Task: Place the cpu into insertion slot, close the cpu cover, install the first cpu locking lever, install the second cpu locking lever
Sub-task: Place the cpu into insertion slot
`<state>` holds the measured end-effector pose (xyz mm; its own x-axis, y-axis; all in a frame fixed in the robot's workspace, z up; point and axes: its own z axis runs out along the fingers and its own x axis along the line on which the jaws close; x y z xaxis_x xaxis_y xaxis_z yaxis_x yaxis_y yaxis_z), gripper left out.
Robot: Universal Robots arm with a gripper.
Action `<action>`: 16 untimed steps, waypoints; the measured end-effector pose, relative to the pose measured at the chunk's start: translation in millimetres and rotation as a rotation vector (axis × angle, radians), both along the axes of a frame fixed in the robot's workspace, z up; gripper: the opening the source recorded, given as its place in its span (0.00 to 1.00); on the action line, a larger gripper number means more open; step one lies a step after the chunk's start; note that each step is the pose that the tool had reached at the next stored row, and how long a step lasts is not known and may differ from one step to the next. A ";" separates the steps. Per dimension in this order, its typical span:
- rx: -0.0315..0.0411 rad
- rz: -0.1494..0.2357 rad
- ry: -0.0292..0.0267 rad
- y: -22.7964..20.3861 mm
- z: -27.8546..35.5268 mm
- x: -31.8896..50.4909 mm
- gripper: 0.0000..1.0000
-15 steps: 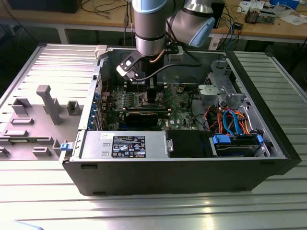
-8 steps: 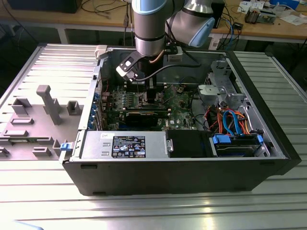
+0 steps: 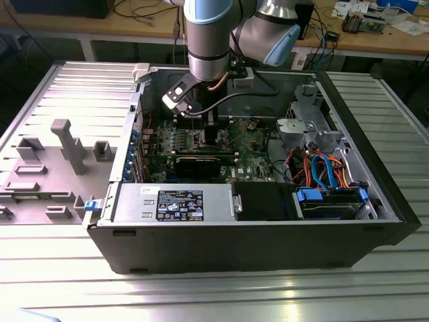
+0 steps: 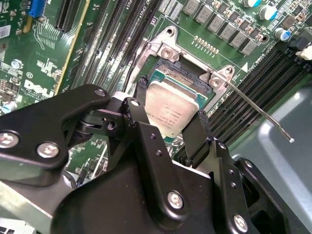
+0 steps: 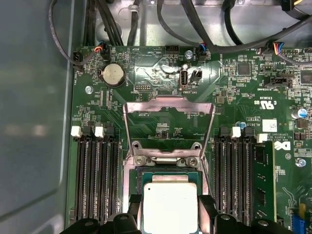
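Observation:
The cpu (image 5: pixel 169 204), a flat square chip with a silvery top, hangs level right over the insertion slot (image 5: pixel 165 160). My gripper (image 5: pixel 169 210) has a black finger against each of two opposite edges and is shut on it. In the second wrist view the cpu (image 4: pixel 170 105) sits between the fingers (image 4: pixel 197 129), with the slot's metal rim (image 4: pixel 165 50) just beyond it. The cpu cover (image 5: pixel 168 103) is swung open, away from the slot. A thin locking lever (image 4: pixel 263 113) sticks out free to one side. In the exterior view the gripper (image 3: pixel 201 117) is down inside the open case.
Black memory slots (image 5: pixel 95 175) flank the socket, and one green memory stick (image 5: pixel 263 180) stands in the other bank. A coin battery (image 5: pixel 112 74) and cables lie past the cover. The case (image 3: pixel 375 201) also holds a graphics card (image 3: pixel 201 161) and a blue drive bay (image 3: pixel 328 201).

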<state>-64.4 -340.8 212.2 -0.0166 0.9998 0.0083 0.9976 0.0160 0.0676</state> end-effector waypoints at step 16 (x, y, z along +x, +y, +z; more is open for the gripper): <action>-0.0005 -0.001 0.0002 3.3 -14.4 -1.1 0.55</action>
